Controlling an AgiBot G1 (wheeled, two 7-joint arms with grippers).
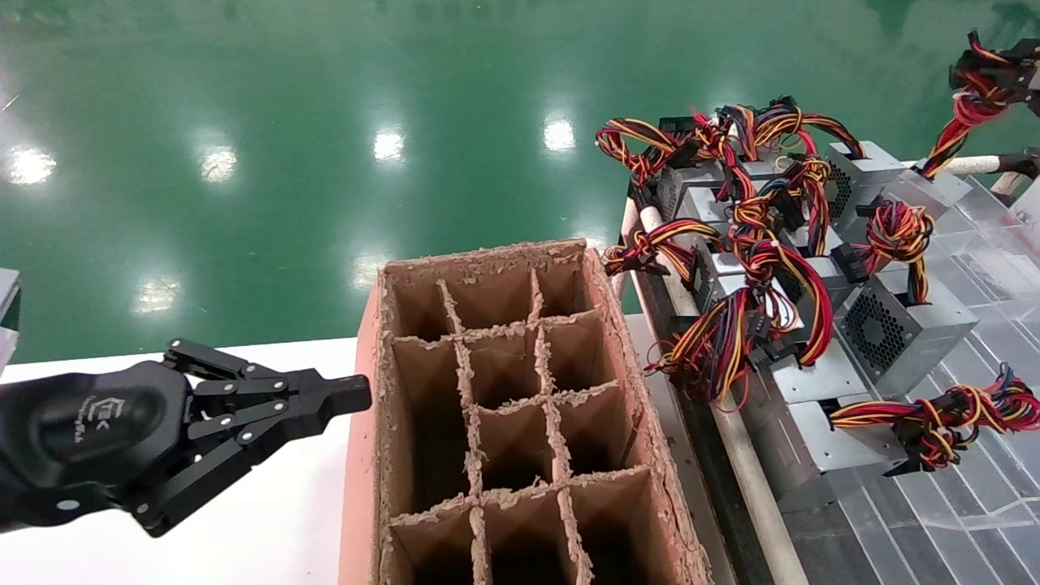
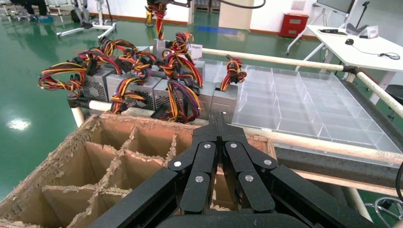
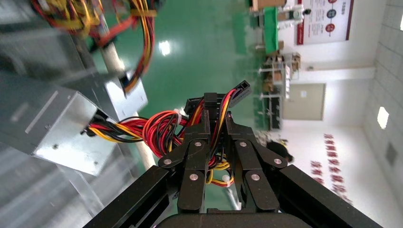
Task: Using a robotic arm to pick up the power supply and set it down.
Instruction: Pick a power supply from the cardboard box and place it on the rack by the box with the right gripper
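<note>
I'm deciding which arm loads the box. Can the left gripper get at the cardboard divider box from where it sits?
Probably yes. The left gripper, shut, sits beside the divider box near its rim, with nothing between them, and the cells are open from above.

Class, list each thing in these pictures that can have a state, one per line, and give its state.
Left pincer: shut, empty, beside the cardboard divider box.
Right pincer: shut on the wire loom of a power supply, which hangs lifted.
Cardboard divider box: open-topped, visible compartments empty.
Other power supplies: lying in several rows on the clear tray.
</note>
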